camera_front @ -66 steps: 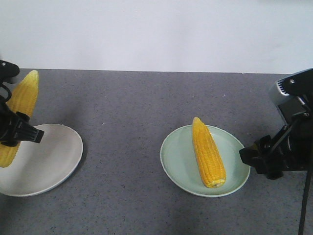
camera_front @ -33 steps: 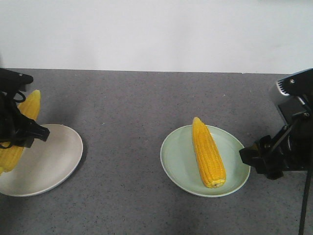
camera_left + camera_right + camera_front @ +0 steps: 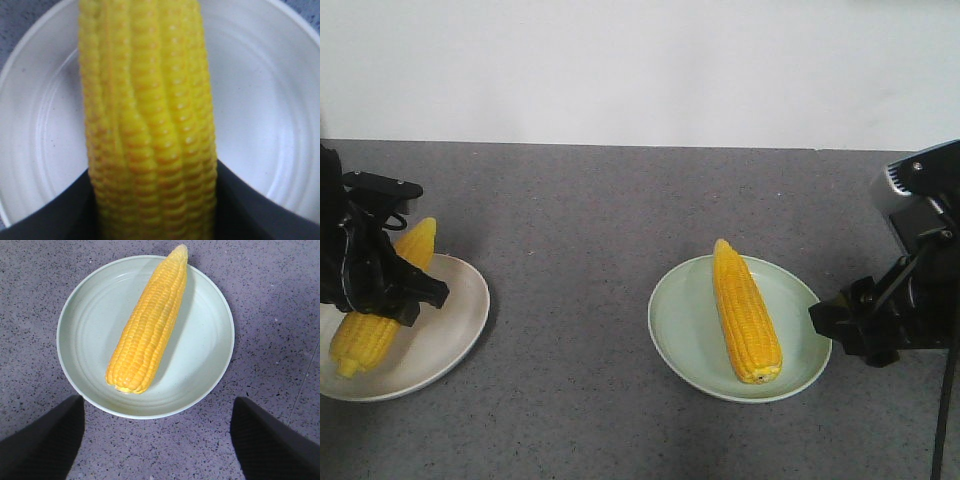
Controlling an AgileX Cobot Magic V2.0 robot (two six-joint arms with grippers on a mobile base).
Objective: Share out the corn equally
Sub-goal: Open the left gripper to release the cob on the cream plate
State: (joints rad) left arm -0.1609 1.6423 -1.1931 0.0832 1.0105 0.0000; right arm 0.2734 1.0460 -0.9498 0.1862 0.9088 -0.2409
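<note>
The left gripper (image 3: 382,285) is pinching 1 corn cob (image 3: 380,320) over the white plate (image 3: 455,330), calling for release next, while the right gripper (image 3: 850,325) is idling spread beside the second cob (image 3: 745,310) lying on the green plate (image 3: 675,330).

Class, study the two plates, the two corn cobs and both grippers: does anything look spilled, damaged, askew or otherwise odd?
Nothing stands out. One yellow corn cob lies whole on the pale green plate; the other cob, between the left gripper's fingers, is over the white plate. The right gripper hangs open, empty.
</note>
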